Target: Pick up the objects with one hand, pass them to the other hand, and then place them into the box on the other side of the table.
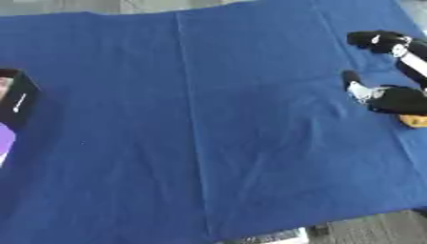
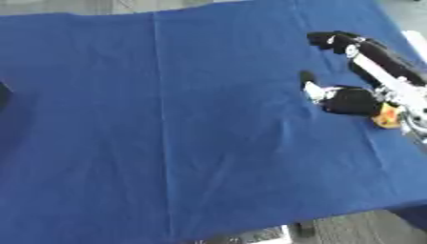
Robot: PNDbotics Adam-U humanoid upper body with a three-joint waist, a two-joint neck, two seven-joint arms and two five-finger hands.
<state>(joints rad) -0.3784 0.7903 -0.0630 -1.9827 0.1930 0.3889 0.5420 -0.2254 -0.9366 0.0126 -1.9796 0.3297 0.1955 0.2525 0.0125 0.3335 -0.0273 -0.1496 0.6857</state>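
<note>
My right hand lies low over the blue cloth at the table's right side. Its fingers stretch up and to the left, and the thumb points left too, with a gap between them, so the hand is open. A small orange-yellow object shows just behind the palm, partly hidden by it; I cannot tell whether the hand touches it. At the far left edge stands a black box with something pale inside. My left hand shows in no view.
A purple thing lies against the left edge just below the box. The cloth has a long vertical fold. Grey floor shows past the table's front right corner.
</note>
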